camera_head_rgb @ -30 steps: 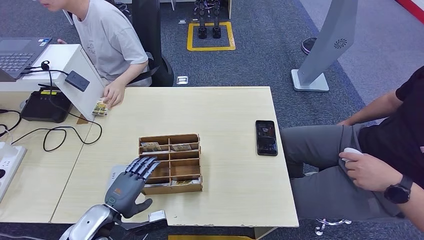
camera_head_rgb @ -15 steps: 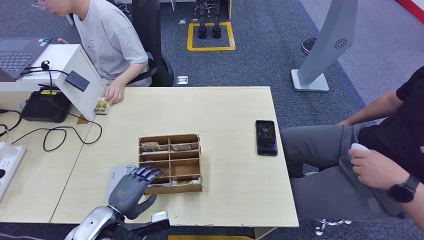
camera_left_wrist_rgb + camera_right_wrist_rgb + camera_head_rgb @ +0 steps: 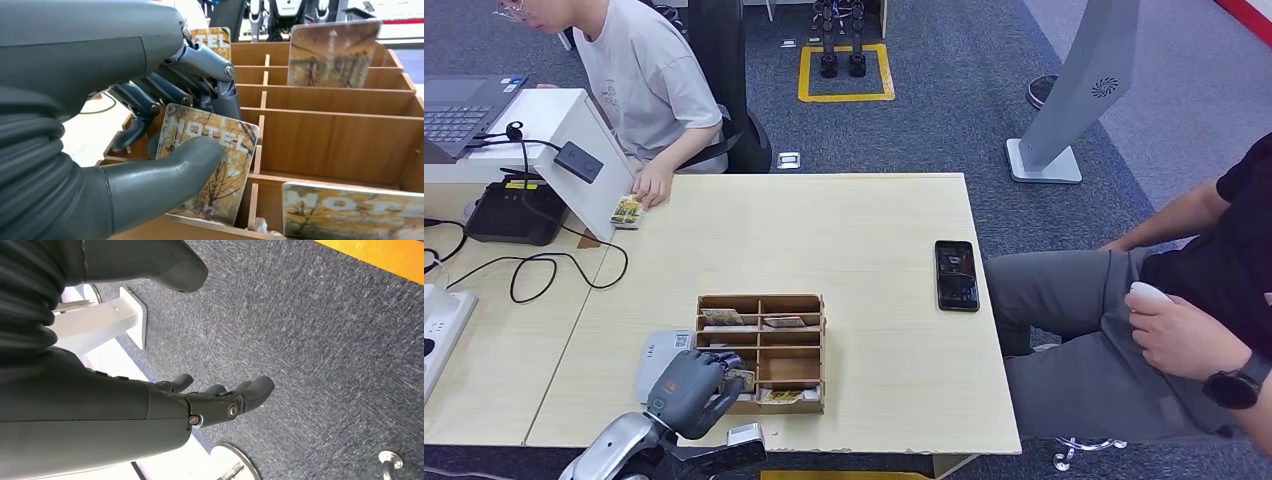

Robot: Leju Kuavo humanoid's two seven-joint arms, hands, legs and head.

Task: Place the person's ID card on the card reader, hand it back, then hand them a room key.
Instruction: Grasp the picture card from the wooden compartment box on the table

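Stage: room-key step, judging by where the left hand (image 3: 689, 388) is working, at the near-left corner of the wooden card box (image 3: 763, 352) on the table (image 3: 874, 220).
Left hand: fingers curled round a room key card (image 3: 212, 162) printed "HOTEL", the thick thumb pressed on its face and the darker fingers behind it. The card stands tilted in a near compartment of the box, so it looks gripped but not yet lifted out.
Right hand: the right hand (image 3: 220, 402) hangs beside the body over grey carpet, fingers loosely apart, holding nothing.
ID card part: a card (image 3: 627, 211) lies at the far-left corner of the table under the fingers of the seated person in the light shirt (image 3: 639, 75). It may be the returned ID, though it is too small to read, so I cannot say for sure that the read-and-return steps are finished.
Card reader: probably the pale flat device (image 3: 656, 355) just beside the box, partly hidden by the left hand; nothing can be seen lying on its visible part.
Other keys: more cards stand in the box's far compartments.
Left to do: draw the key clear of the divider, carry it across the table, and hand it to the person.
Bystander: a second person (image 3: 1214, 290) sits at the right, with a phone (image 3: 956, 275) near that table edge.
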